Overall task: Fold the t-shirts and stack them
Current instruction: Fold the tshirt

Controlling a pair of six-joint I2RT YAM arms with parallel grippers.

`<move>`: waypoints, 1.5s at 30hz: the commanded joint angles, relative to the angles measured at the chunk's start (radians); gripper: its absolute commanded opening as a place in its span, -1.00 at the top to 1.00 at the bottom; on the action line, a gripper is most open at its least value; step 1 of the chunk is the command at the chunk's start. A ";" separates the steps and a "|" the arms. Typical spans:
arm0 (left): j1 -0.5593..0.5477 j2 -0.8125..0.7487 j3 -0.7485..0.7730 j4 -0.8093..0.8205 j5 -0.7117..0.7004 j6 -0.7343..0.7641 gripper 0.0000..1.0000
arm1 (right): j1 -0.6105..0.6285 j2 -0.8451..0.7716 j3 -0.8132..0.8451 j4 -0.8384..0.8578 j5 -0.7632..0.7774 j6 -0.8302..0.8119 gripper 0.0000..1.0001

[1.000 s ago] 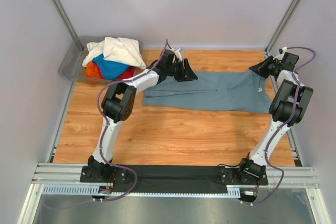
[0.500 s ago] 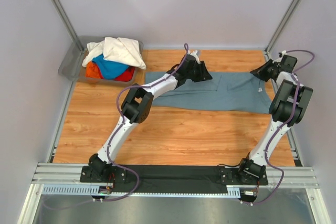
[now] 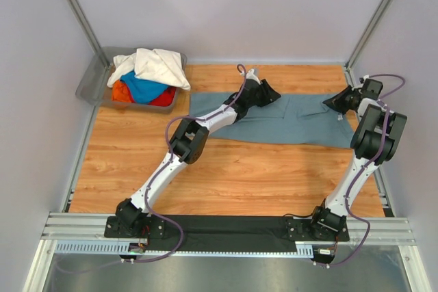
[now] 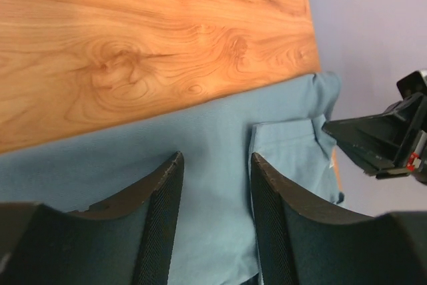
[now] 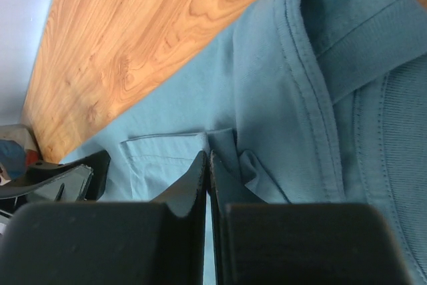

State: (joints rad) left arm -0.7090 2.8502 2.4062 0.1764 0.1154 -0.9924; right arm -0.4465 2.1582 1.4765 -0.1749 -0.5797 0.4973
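The slate grey-blue t-shirt [image 3: 301, 124] lies spread flat across the far half of the table, its neck end to the right. My left gripper [image 3: 269, 94] is open and empty, low over the shirt's far edge near the middle; in the left wrist view [image 4: 215, 158] its fingers straddle flat cloth [image 4: 100, 165] beside a folded-in sleeve. My right gripper [image 3: 334, 100] is shut at the shirt's far right corner; in the right wrist view [image 5: 208, 155] its tips rest at a small fold of cloth [image 5: 287, 98] near the collar. The cream [image 3: 161, 66], bright blue [image 3: 140, 88] and red-orange [image 3: 122, 92] shirts lie heaped in the bin.
The grey plastic bin [image 3: 92, 83] stands at the far left corner. Grey walls and metal posts close in the table at the back and sides. Bare wood table [image 3: 226, 176] lies in front of the shirt. The two grippers face each other across the shirt's right part.
My left gripper has moved right along the shirt's far edge. My right gripper has come down onto the shirt's far right corner. The shirt has barely shifted.
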 commanded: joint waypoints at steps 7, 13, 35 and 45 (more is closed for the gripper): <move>-0.023 -0.104 -0.050 0.068 0.003 0.030 0.00 | -0.008 -0.047 0.045 -0.025 0.161 -0.031 1.00; -0.020 -0.195 -0.147 0.051 0.067 0.074 0.02 | -0.006 -0.043 0.108 -0.005 0.159 -0.088 1.00; 0.034 -0.325 -0.232 -0.101 0.254 0.182 -0.02 | 0.005 -0.107 0.096 -0.104 0.119 -0.118 0.77; 0.083 -0.551 -0.375 -0.464 0.273 0.437 0.10 | 0.097 -0.037 0.424 -0.595 0.766 -0.198 -0.31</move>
State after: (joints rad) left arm -0.6533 2.4538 2.0460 -0.1436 0.3809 -0.6914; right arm -0.4091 2.1399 1.7840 -0.5751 -0.1055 0.3557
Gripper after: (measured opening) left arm 0.454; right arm 0.630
